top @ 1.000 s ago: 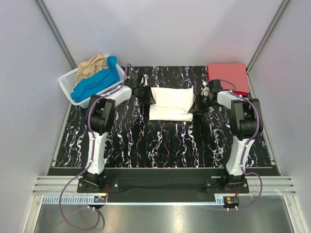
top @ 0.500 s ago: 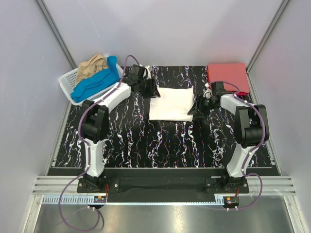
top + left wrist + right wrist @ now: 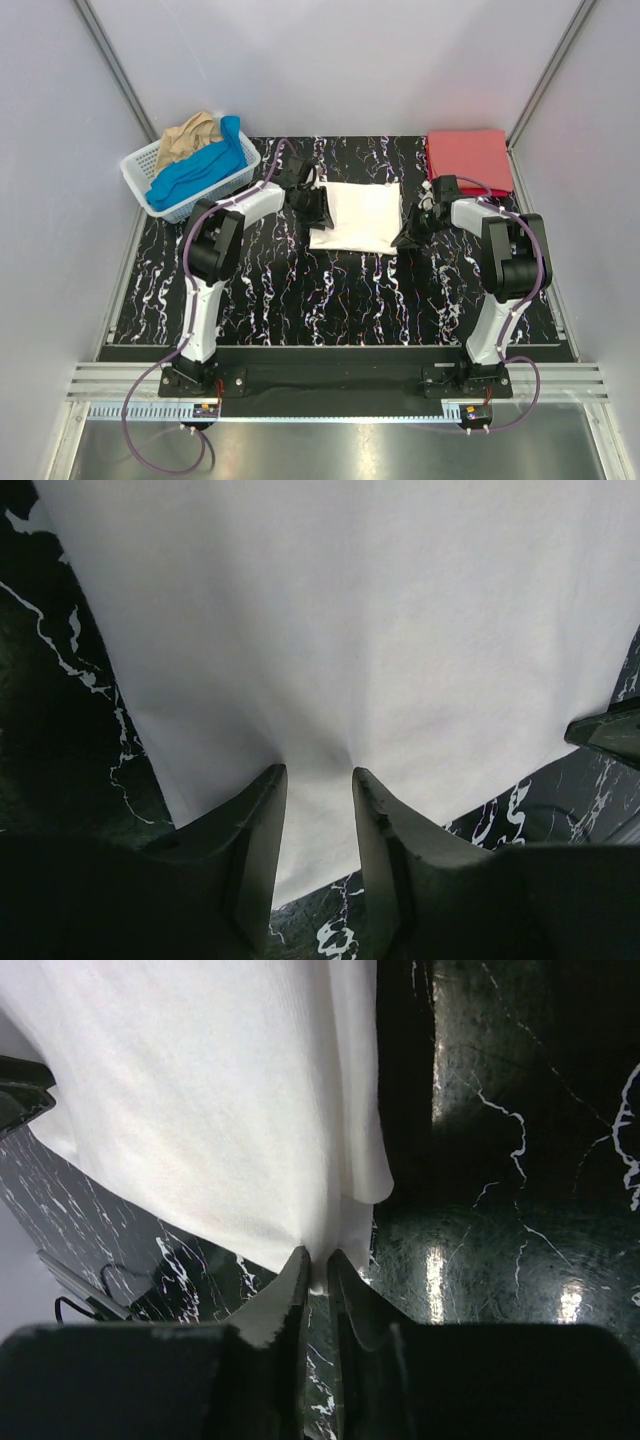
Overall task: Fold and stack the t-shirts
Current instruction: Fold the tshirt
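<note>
Only the right side is gripping the white t-shirt [image 3: 352, 217], which lies folded in the middle of the counter [image 3: 330, 290]! The left pincer [image 3: 318, 775] is over its left part, no cloth pinched between narrowly parted fingers. The right pincer [image 3: 315, 1255] is clamped almost closed on the right edge. The red t-shirt [image 3: 470, 160] lies folded in the far right corner.

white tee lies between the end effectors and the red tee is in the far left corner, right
No: top external view shows the folded red cloth t-shirt in the far right corner. The folded white cloth t-shirt is between the left end effector and right end effector.
</note>
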Controlling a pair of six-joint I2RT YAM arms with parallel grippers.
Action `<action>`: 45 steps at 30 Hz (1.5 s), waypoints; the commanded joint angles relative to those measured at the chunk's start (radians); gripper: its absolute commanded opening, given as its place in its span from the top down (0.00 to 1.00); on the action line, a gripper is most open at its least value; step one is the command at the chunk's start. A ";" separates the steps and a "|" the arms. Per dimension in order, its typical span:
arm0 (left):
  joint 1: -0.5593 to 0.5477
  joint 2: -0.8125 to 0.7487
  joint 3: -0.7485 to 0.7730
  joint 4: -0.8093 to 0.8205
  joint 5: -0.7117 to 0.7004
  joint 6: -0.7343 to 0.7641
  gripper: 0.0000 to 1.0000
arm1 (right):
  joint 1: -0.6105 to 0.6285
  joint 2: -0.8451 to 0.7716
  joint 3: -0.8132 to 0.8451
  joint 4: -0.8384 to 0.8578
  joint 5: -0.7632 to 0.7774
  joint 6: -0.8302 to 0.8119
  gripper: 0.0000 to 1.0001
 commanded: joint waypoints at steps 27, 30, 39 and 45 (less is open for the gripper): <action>0.009 -0.474 -0.192 -0.136 0.126 0.050 0.53 | -0.018 0.121 0.170 -0.143 0.022 -0.204 0.71; 0.010 -0.483 -0.186 -0.138 0.140 0.050 0.52 | -0.017 0.120 0.182 -0.140 0.004 -0.218 0.83; 0.053 -0.404 -0.085 -0.160 0.001 0.091 0.50 | -0.033 0.020 0.207 -0.163 0.007 -0.146 0.54; 0.055 -0.109 0.170 -0.163 0.045 0.085 0.57 | -0.046 0.077 0.328 -0.159 0.082 -0.111 0.39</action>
